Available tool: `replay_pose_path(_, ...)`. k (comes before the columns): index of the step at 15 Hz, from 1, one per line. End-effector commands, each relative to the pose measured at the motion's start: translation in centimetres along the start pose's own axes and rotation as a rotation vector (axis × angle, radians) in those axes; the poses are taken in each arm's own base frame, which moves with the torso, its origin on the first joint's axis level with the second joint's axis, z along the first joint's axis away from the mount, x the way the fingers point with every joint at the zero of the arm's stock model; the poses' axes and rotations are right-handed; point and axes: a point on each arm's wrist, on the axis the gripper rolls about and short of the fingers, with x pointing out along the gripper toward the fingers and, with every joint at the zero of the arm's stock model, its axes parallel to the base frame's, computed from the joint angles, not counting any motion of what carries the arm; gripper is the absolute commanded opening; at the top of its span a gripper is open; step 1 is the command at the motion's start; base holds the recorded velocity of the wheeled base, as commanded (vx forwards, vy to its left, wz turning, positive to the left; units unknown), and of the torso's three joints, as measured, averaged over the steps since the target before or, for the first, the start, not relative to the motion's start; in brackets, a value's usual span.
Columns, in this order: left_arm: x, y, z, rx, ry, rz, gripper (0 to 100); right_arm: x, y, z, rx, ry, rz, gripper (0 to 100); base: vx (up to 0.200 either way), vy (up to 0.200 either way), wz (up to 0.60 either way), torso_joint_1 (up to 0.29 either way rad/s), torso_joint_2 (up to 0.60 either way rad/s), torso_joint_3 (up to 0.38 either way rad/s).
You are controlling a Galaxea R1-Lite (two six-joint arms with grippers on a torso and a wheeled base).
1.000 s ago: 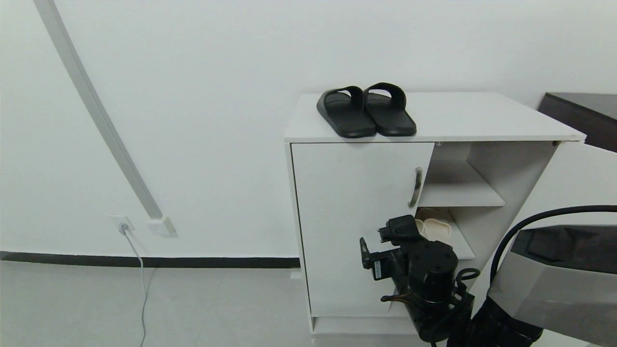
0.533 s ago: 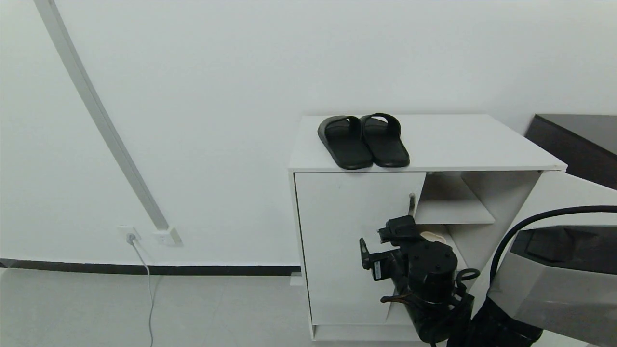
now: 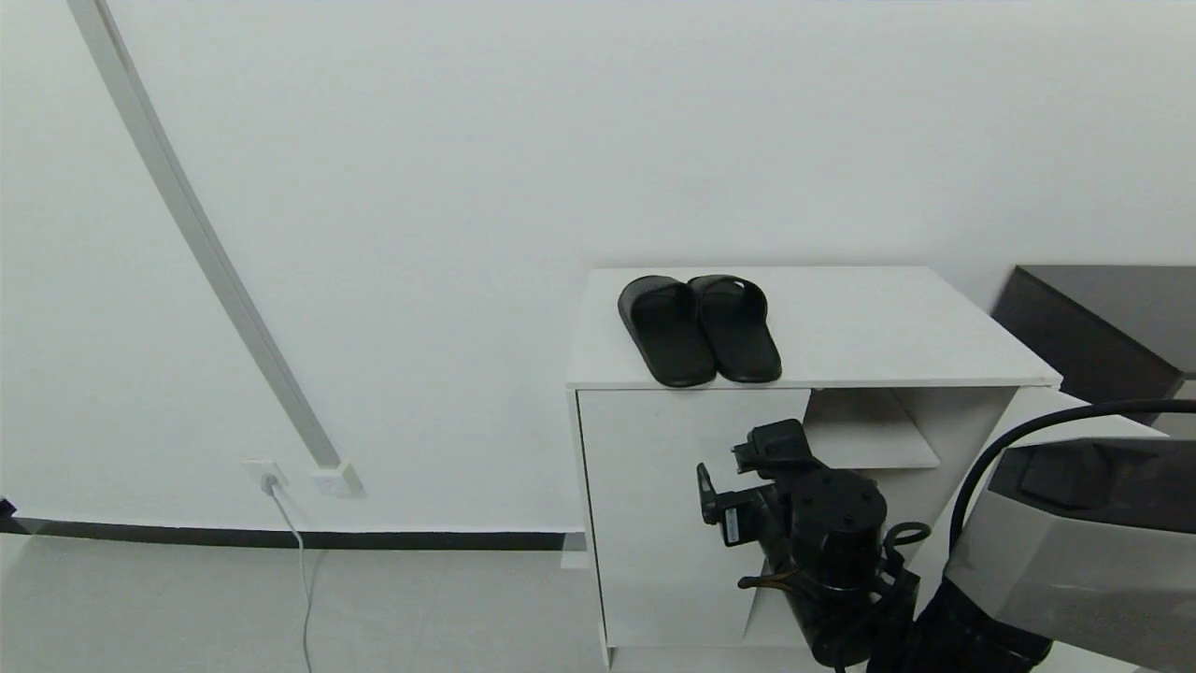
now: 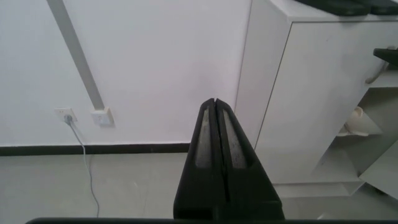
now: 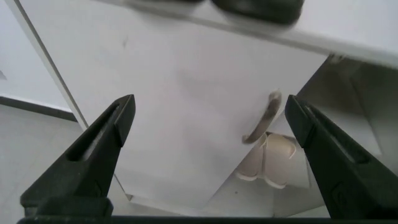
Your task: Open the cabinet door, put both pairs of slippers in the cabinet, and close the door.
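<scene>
Camera higher; right fingers (image 5: 93,155) wide, empty

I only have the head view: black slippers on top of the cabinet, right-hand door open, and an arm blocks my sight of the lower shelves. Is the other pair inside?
Observer: Yes. The right wrist view shows the pale slippers inside the cabinet, just past the handle of the closed door.
Operator: Good. Is that arm ready to grab?
Observer: The right gripper is open and empty, facing the closed door near its handle.
Operator: And the other one?
Observer: The left gripper is shut with nothing in it, clear of the cabinet.
</scene>
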Motion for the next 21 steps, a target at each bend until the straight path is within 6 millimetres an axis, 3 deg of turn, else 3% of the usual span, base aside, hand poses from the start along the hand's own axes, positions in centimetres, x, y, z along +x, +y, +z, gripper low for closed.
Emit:
replay_pose_path(1,0.0,0.0,0.0,0.0,0.0,0.0,0,0.0,0.1,-0.1,-0.001,0.001,0.002,100,0.0,0.0,0.0,0.256,-0.59,-0.339)
replay_pose_path(8,0.0,0.0,0.0,0.0,0.0,0.0,0,0.0,0.0,-0.1,-0.001,0.001,0.009,100,0.0,0.0,0.0,0.226,-0.5,-0.281)
replay_pose_path(12,0.0,0.0,0.0,0.0,0.0,0.0,0,0.2,-0.1,0.7,0.006,-0.038,0.053,100,0.0,0.0,0.0,0.029,-0.07,-0.035)
replay_pose_path(16,0.0,0.0,-0.1,0.004,0.002,-0.006,0,2.7,-0.4,5.9,0.091,0.02,0.022,100,0.0,0.0,0.0,0.0,0.0,0.0)
replay_pose_path(19,0.0,0.0,-0.1,0.006,0.002,-0.006,0,3.0,-1.0,10.8,0.149,0.1,0.005,100,0.0,0.0,0.0,0.0,0.0,0.0)
replay_pose_path(21,0.0,0.0,-0.1,0.006,0.002,-0.006,0,3.1,-1.1,12.2,0.178,0.14,0.002,100,0.0,0.0,0.0,0.0,0.0,0.0)
